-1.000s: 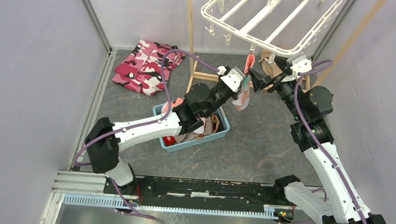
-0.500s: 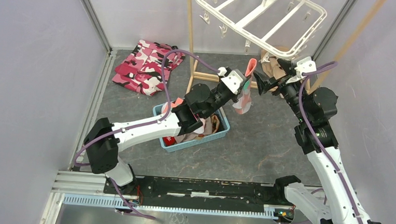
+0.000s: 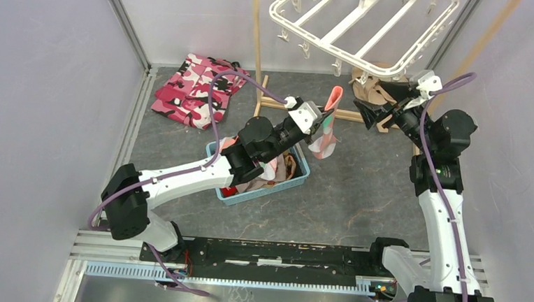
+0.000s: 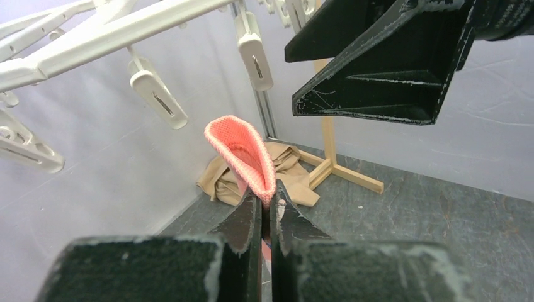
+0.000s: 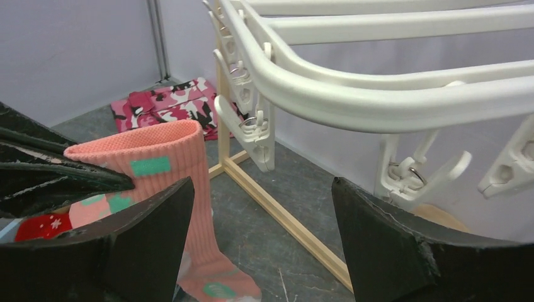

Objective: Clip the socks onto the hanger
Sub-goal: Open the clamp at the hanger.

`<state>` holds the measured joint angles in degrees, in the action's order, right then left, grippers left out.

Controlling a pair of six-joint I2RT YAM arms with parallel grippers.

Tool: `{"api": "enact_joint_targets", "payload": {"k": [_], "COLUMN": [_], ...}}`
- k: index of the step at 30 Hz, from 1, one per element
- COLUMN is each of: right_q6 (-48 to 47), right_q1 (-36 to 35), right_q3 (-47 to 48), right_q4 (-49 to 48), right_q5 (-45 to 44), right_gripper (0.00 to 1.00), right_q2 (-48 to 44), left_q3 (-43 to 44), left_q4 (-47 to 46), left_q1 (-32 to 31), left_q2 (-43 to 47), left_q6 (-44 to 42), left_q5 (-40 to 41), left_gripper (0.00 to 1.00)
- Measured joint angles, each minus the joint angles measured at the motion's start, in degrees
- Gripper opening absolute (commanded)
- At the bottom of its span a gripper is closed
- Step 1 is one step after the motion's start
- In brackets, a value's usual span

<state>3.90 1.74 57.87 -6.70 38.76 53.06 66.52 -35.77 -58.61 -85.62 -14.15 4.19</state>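
My left gripper (image 3: pixel 321 117) is shut on a salmon-pink sock (image 3: pixel 327 130) with teal patches, held by its cuff (image 4: pixel 244 154) so the foot hangs down; it also shows in the right wrist view (image 5: pixel 165 189). The white hanger (image 3: pixel 357 58) hangs above, its clip pegs (image 4: pixel 157 94) just over the cuff. My right gripper (image 3: pixel 373 113) is open and empty, right of the sock and under the hanger's rim (image 5: pixel 352 94). More socks (image 3: pixel 259 171) lie in the blue basket (image 3: pixel 303 173).
A pink camouflage garment (image 3: pixel 194 90) lies at the back left. A tan cloth (image 3: pixel 369 91) sits by the wooden pole stand (image 3: pixel 258 45), whose base bar (image 5: pixel 283 220) crosses the floor. Grey walls close in on both sides.
My left gripper drew back slightly with the sock. My right gripper moved slightly to the right. The hanger swung back to the right.
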Motion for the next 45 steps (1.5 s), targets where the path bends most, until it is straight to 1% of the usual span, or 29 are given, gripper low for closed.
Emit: {"api": "enact_joint_targets", "payload": {"k": [7, 12, 18, 29, 45], "right_q6": [-0.1, 1.0, 3.9, 3.3, 5.6], "right_q1": [2.0, 2.1, 1.6, -3.8, -6.6], "right_q3": [0.0, 0.0, 0.0, 0.5, 0.5], "right_q4": [-3.0, -7.3, -13.4, -15.2, -21.1], "right_q5": [8.4, 10.6, 10.8, 9.6, 5.0], "right_gripper": [0.85, 0.84, 0.83, 0.83, 0.82], "right_q2": [2.5, 4.5, 6.8, 7.6, 8.0], "left_q3": [-2.3, -2.5, -2.5, -2.5, -2.5], "left_q4": [0.1, 0.1, -0.2, -1.4, -2.1], "left_q1": [1.6, 2.6, 3.3, 5.6, 6.1], "left_q2": [0.7, 0.7, 0.7, 0.4, -0.7], "left_q6": [0.4, 1.3, 2.0, 3.4, 4.2], "left_q5": [-4.3, -6.3, -7.8, -10.6, -12.4], "left_gripper": [0.02, 0.02, 0.02, 0.02, 0.02]}}
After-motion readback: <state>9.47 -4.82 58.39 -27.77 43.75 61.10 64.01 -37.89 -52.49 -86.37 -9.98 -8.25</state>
